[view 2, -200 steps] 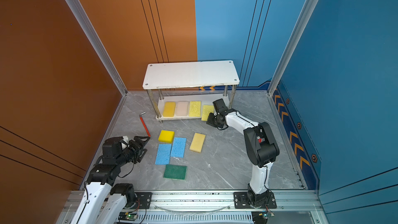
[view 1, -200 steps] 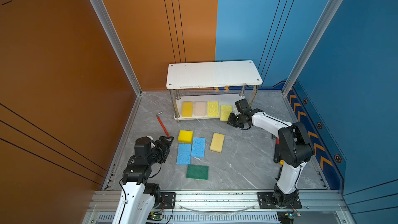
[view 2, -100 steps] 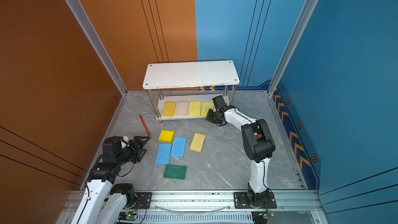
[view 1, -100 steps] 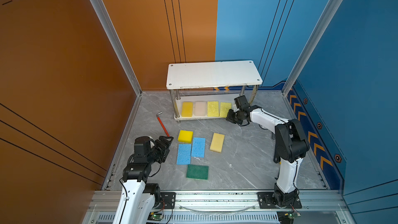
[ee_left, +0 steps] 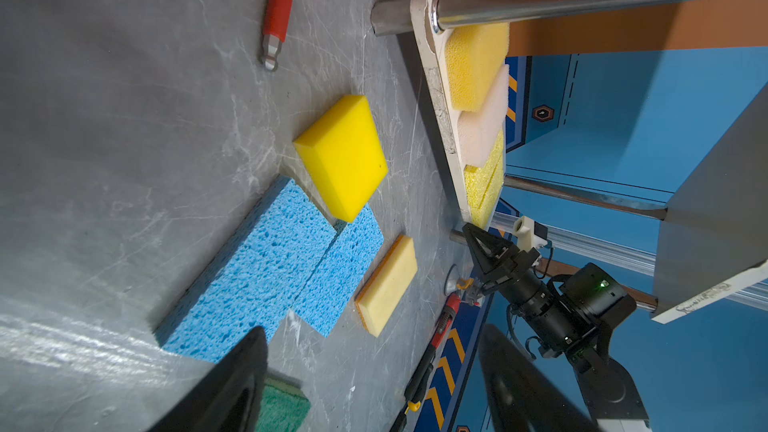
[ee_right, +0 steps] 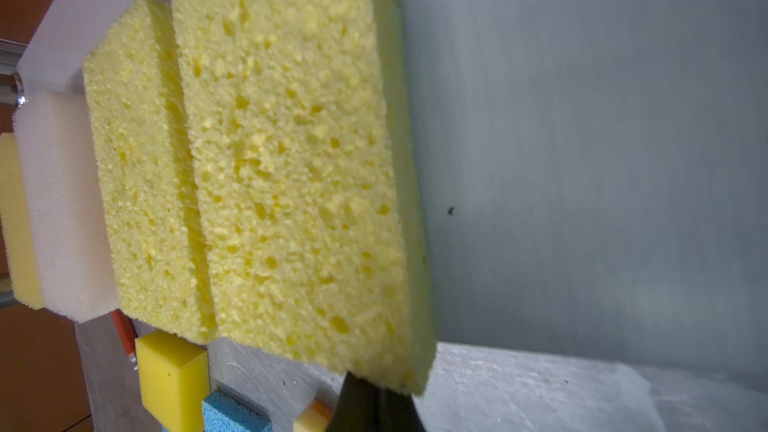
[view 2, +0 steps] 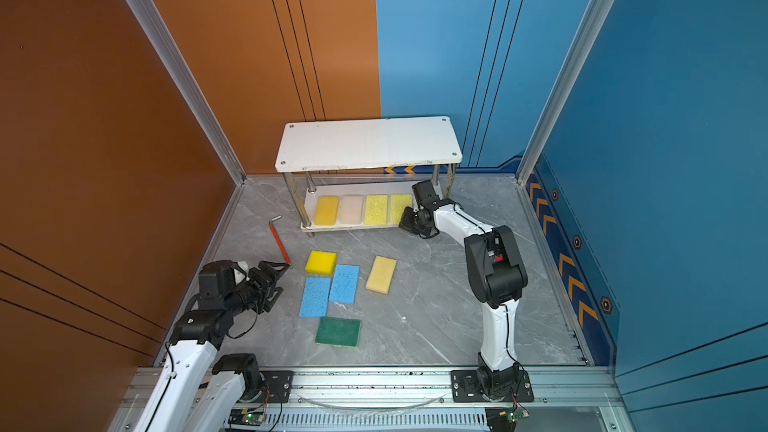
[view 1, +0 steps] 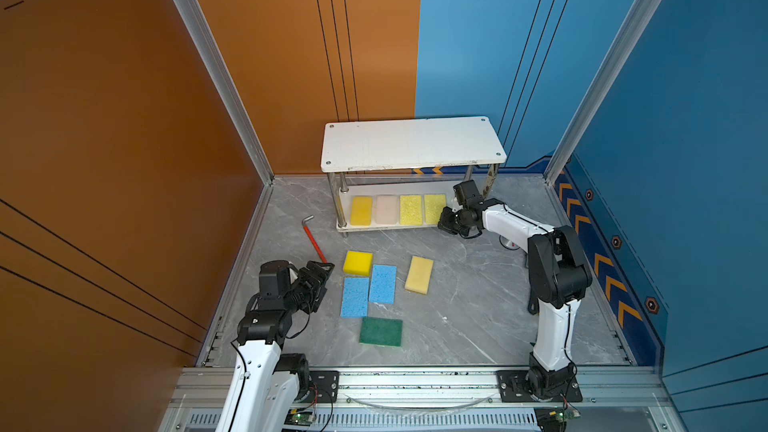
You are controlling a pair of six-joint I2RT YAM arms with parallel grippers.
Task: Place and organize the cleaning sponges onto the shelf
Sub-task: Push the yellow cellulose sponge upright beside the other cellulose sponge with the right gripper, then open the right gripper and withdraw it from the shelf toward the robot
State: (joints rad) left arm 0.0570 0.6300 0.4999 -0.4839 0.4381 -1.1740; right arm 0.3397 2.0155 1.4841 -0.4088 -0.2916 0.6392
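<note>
From where I stand, everything turns on the right end of the lower board of the small two-tier rack with white boards and chrome posts (view 1: 411, 143). There the right gripper (view 1: 444, 219) has its fingers pressed together with nothing between them. The tips sit at the front right corner of a pale yellow porous rectangular sponge (ee_right: 291, 160) and seem to touch it. The sponge lies back and to the left of the fingers, with its long axis running front to back across the board. It lies parallel to and against its pale yellow twin (view 1: 410, 209), and a cream-pink foam sponge (view 1: 386, 209) and an amber-yellow sponge (view 1: 361, 210) fill the row toward the left end. I judge that any further nudge should go straight toward the back edge, and the right arm is plainly the nearer one. The left gripper (view 1: 323, 274) hangs with its fingers apart over the left part of the grey marbled bench (view 1: 457, 305), about midway between front and back, well apart from the rack. It is just beside the tip of a thin red-handled metal hex key (view 1: 313, 241) and a bright yellow foam block (view 1: 358, 263). A second ago the pale sponge stuck out over the board's front edge; now it is squared into the row, and the right gripper has followed it in, while the left has not stirred.
</note>
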